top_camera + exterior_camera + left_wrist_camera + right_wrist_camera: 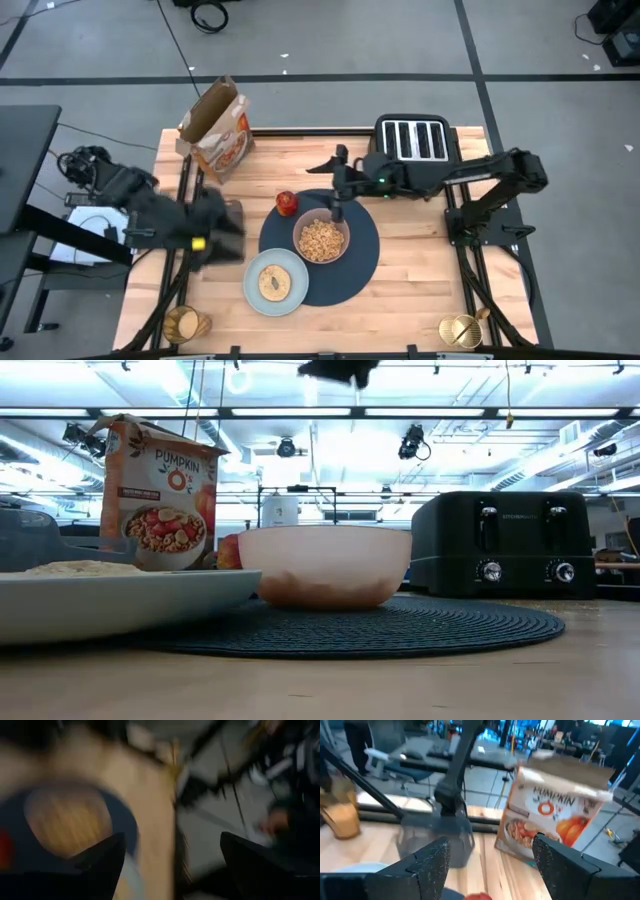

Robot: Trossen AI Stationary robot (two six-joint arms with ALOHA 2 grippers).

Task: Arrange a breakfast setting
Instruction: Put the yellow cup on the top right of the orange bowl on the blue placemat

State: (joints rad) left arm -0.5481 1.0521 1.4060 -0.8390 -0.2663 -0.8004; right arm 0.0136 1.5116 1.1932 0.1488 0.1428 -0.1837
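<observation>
A round navy placemat lies mid-table. On it sits a pink bowl of cereal. A pale plate with a bagel overlaps the mat's near left edge. A red apple sits at the mat's far left rim. An amber glass cup stands at the near left corner. My right gripper hovers open above the mat's far edge, pointing left, with nothing between its fingers. Left of the mat, my left gripper is open and blurred, with nothing in its gap.
An open cereal box stands at the far left of the table. A black four-slot toaster stands at the far edge, under the right arm. A gold-coloured item sits at the near right corner. Bare wood shows right of the mat.
</observation>
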